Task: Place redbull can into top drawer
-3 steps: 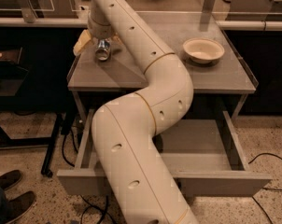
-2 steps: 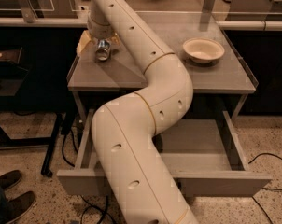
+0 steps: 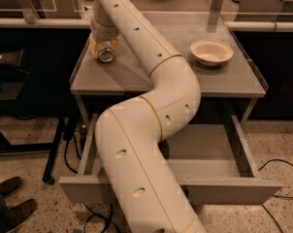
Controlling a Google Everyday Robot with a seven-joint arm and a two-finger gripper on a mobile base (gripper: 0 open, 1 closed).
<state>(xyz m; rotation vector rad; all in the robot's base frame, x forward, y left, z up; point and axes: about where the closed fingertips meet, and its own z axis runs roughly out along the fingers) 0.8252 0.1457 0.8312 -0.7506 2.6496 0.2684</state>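
The redbull can (image 3: 106, 54) shows its shiny metal end at the back left corner of the grey table (image 3: 224, 81). My gripper (image 3: 105, 48) comes down onto it at the end of the long cream arm, and its yellowish fingers (image 3: 94, 46) sit on both sides of the can, closing on it. I cannot tell whether the can rests on the table or is just off it. The top drawer (image 3: 234, 191) under the table is pulled fully out, and my arm hides part of its grey floor and front panel.
A cream bowl (image 3: 211, 51) stands at the back right of the table. Someone's shoes (image 3: 8, 198) are on the floor at the lower left. Cables (image 3: 277, 166) lie on the floor beside the drawer. A dark stand (image 3: 10, 76) is left of the table.
The can's end has shifted very slightly toward the back. The left finger now sits closer against the can. The drawer and the bowl have not moved.
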